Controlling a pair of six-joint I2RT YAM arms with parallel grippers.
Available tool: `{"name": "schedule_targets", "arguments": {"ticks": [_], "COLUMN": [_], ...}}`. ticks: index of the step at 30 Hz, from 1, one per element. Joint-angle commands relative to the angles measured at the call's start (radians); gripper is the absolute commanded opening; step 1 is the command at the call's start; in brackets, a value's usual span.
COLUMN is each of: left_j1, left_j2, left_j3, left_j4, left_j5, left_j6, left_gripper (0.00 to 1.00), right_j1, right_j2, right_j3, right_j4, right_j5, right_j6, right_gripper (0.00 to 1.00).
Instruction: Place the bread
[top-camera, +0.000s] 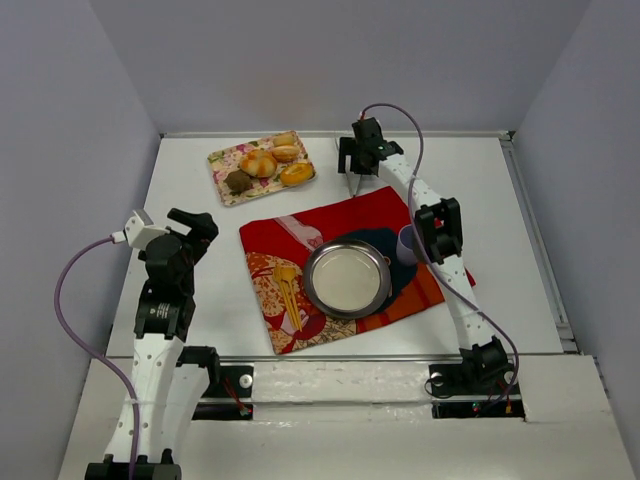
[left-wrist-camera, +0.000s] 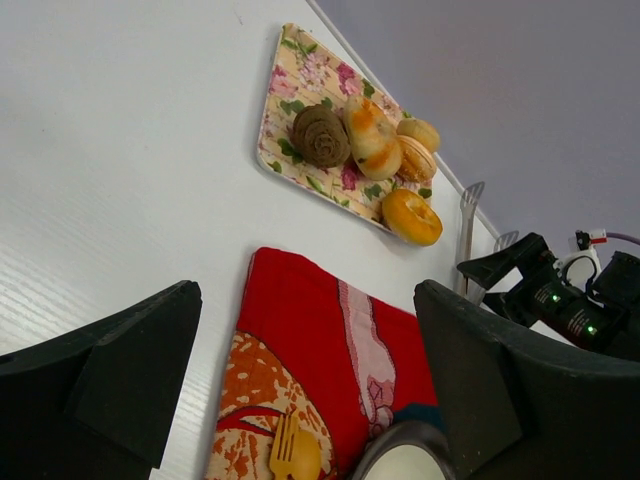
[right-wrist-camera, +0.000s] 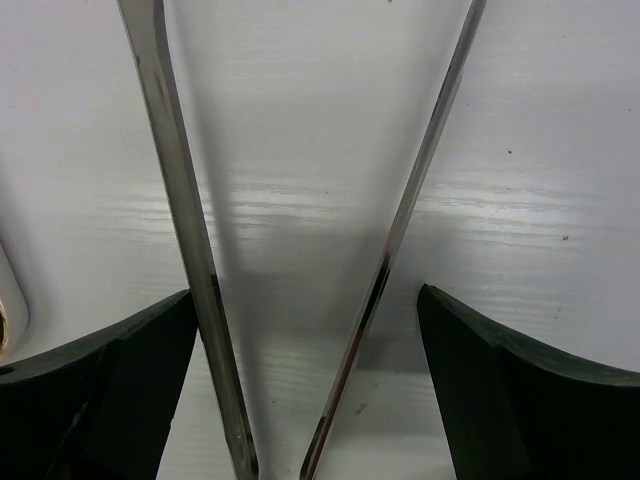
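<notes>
Surroundings: a white table boxed in by plain grey walls.
Tray: a flowered tray lies at the far left and carries several breads.
The bread: the big lumpy roll sits at the middle of the tray, touching a dark brown round piece on its near-left side, with smoother orange rolls to its right.
Cloth: a red patterned cloth covers the centre of the table; on it are a bare metal plate and, to the plate's left, yellow cutlery.
Left gripper: above the table's left side, jaws wide apart, holding nothing.
Right gripper: at the far centre, right of the tray, open around metal tongs that lie on the table. The tong arms are spread between its fingers; contact on one side looks likely but is hard to see.
</notes>
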Motion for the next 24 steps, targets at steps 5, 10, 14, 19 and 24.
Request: {"name": "schedule_targets", "arguments": {"ticks": [5, 10, 14, 19, 24], "left_j1": [-0.003, -0.003, -0.003, -0.003, -0.003], "left_j2": [-0.022, -0.032, -0.035, -0.029, -0.025], "left_j3": [-0.008, -0.011, -0.013, -0.008, -0.007], "left_j4": [0.011, 0.008, 0.009, 0.003, 0.003], "left_j5": [-0.052, -0.056, -0.061, -0.068, -0.065], "left_j6": [-0.004, -0.007, -0.009, -0.009, -0.01], "left_gripper": [0.99, 0.99, 0.99, 0.99, 0.99], "right_j1": [-0.005, -0.005, -0.005, -0.005, -0.005], "right_j2": [0.057, 0.06, 0.054, 0.036, -0.015], "right_j3": [0.056, 0.058, 0.04, 0.014, -0.011], "right_j4": [-0.004, -0.045, -0.07, -0.067, 0.017], "right_j5": [-0.066, -0.028, 0.008, 0.057, 0.094], "right_j6": [-0.023, -0.026, -0.03, -0.053, -0.067], "right_gripper": [0.94, 0.77, 0.61, 0.58, 0.56]}}
